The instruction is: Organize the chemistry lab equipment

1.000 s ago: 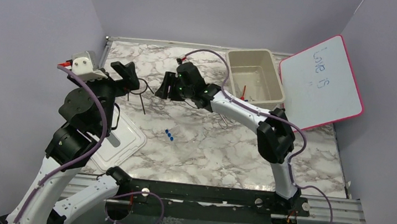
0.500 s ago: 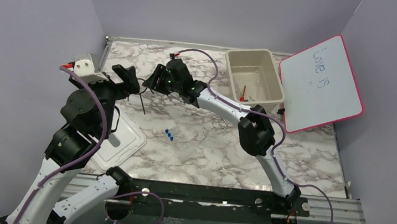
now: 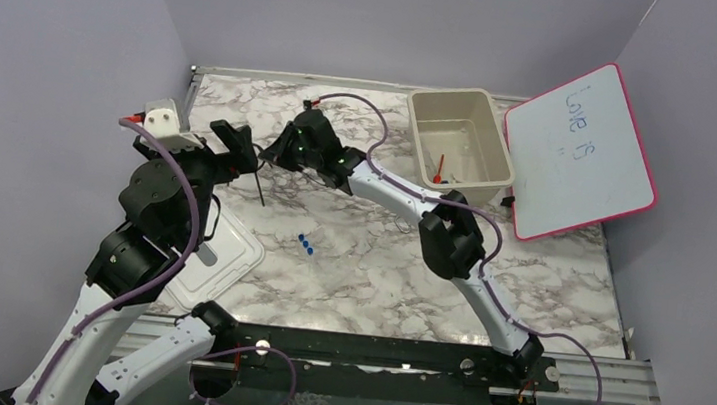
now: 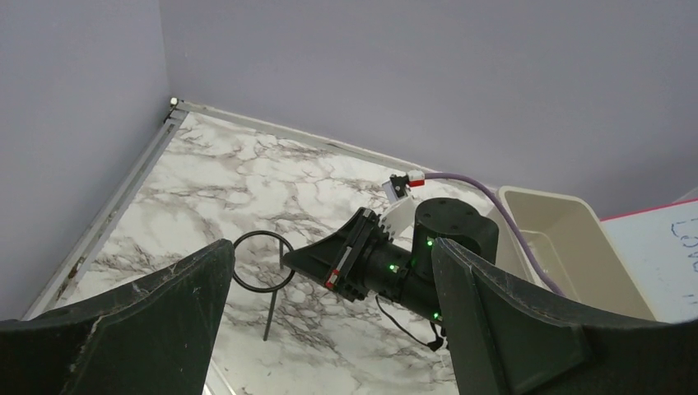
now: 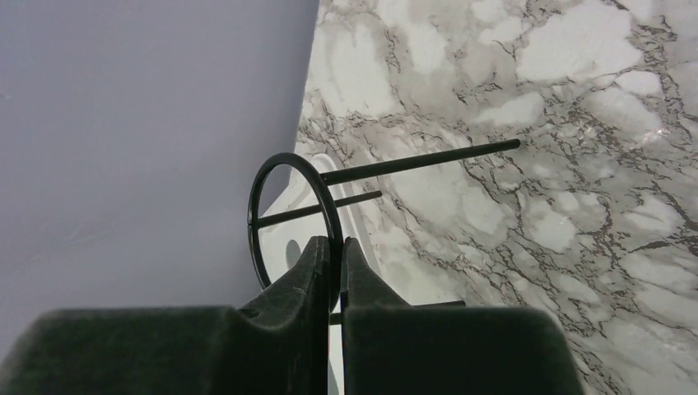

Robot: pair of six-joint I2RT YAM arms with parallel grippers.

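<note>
**benchwatcher:** So, starting nearest the arm bases, the white lid point(image 3: 220, 260) lies flat on the marble table point(image 3: 377, 275), over on the left side. A bit further in, the clear tubes with blue caps point(image 3: 306, 244) sit in a tight little cluster out in the open, well apart from both grippers.

**pipette_pete:** Yep. And what are the arms doing?

**benchwatcher:** Past the tubes, toward the far-left part of the table, both grippers meet nose to nose. The left gripper point(image 3: 237, 146) has its jaws spread wide with nothing between them. The right gripper point(image 5: 333, 245) is pinched nearly closed on the black wire ring point(image 5: 288, 155), with the fingertips clamped on the hoop's rim. Three straight legs stick out from the ring, slanting down toward the marble. Can't tell if the legs' tips touch the table.

**pipette_pete:** From the left wrist view, the ring hangs right between the left arm's open fingers, just beside the right gripper's tip.

**benchwatcher:** Right. Furthest back, the beige tub point(image 3: 421, 129) stands at the far right with the red-tipped dropper point(image 3: 440, 165) inside, and the pink-framed whiteboard point(image 3: 581, 151) leans just beside it.
</note>
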